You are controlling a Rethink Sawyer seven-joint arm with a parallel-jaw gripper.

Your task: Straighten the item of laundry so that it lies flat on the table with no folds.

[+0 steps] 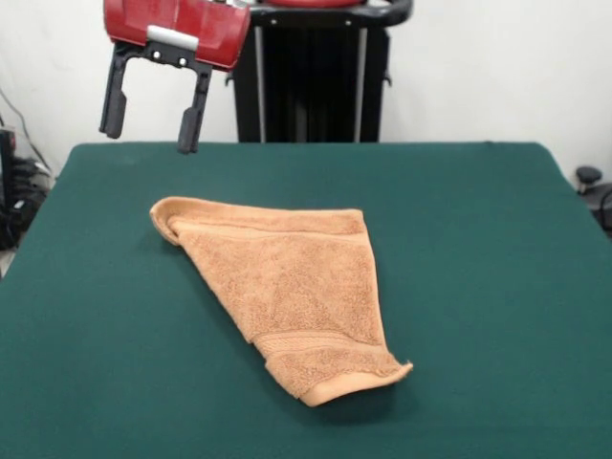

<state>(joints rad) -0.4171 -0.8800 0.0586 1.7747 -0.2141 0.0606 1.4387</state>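
An orange-tan terry towel (287, 287) lies on the dark green table (497, 287), a little left of centre. Its outline is roughly triangular, folded over on itself, with a rolled corner at the upper left and a woven band near the hemmed end at the lower right. My gripper (151, 132) hangs in the air at the upper left, above and behind the towel's rolled corner and apart from it. Its two black fingers (114, 105) stand wide apart with nothing between them.
The black pedestal (311, 86) stands behind the table's far edge at top centre. A white wall is behind it. Dark cables and gear (14, 191) sit off the table's left edge, and a dark object (588, 177) off the right.
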